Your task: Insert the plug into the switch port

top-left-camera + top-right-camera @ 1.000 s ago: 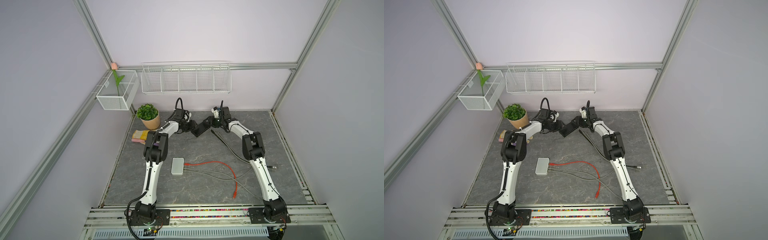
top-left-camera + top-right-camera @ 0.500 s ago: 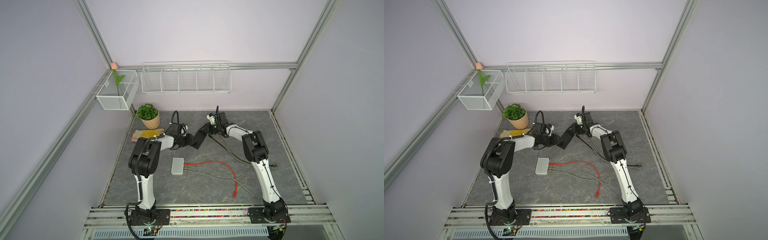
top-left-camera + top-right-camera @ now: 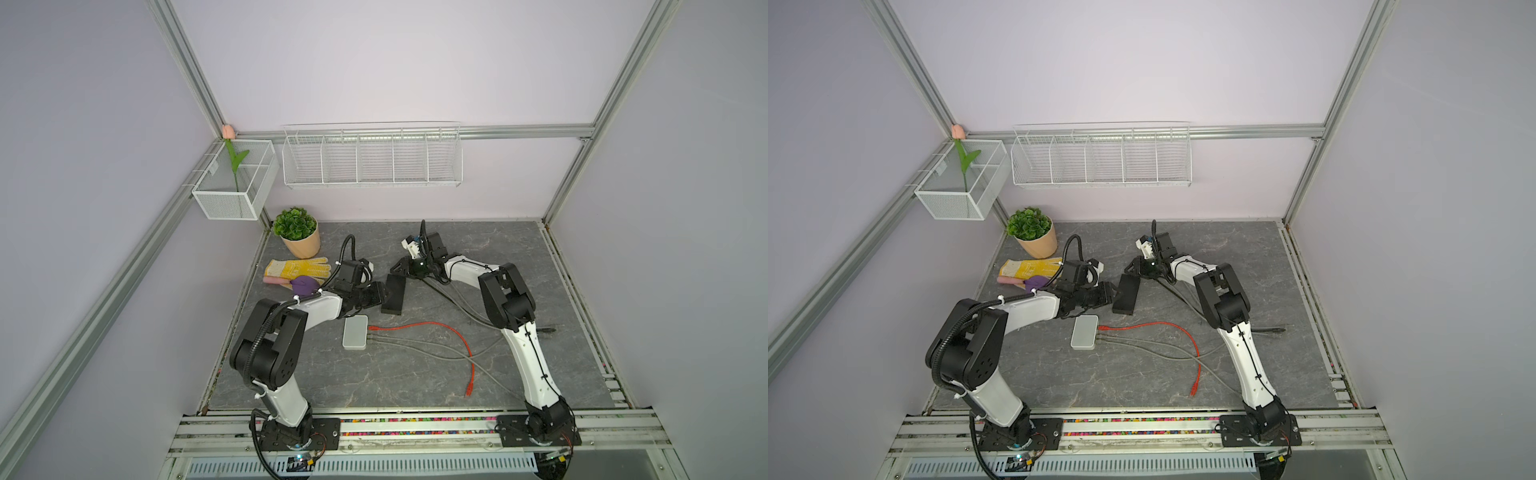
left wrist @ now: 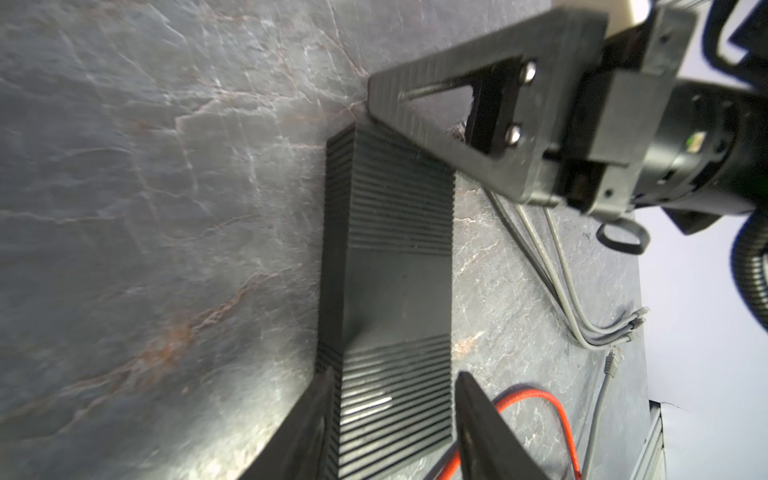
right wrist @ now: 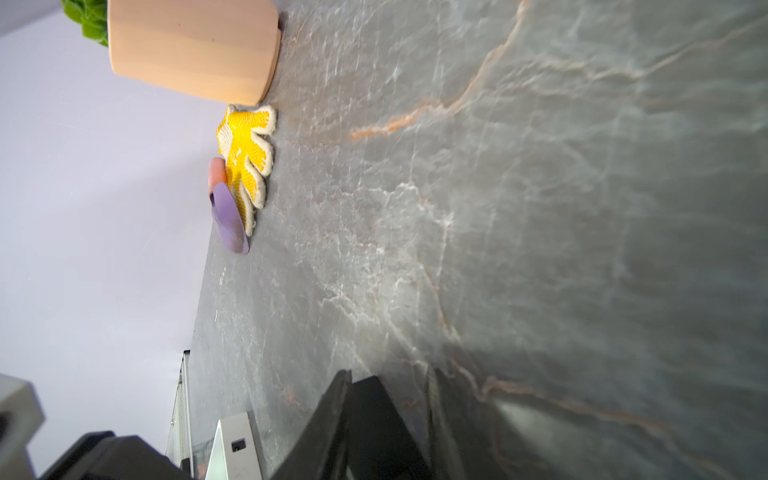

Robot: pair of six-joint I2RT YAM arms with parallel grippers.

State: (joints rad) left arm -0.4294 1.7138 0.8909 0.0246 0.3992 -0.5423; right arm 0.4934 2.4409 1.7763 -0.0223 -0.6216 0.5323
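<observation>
**A:** Where is the switch?

**B:** The black ribbed switch [image 3: 394, 293] [image 3: 1126, 297] is mid-table [image 3: 478, 249], long axis running near to far, just beyond the white box [image 3: 355, 337]. I cannot tell if it lies fully flat.

**A:** Left gripper?

**B:** The left gripper [image 3: 380, 293] [image 4: 395, 376] is at the switch's nearer end, reaching in from the left. Its jaws are about half spread, one finger [image 4: 307, 428] against each long side. It is gripping the switch.

**A:** Right gripper?

**B:** The right gripper [image 3: 401, 270] [image 5: 386, 374] is at the far end, jaws narrowed. Its upper finger [image 4: 478, 54] lies over the top face, and the black body fills the gap in the right wrist view, which is blurred. I read it as clamped.

**A:** Plug?

**B:** The red plug [image 3: 468, 390] [image 3: 1192, 390] lies loose at near right, well apart from both grippers. Its red cable [image 3: 436, 328] runs back to the white box beside the grey cables [image 3: 415, 345].
</observation>
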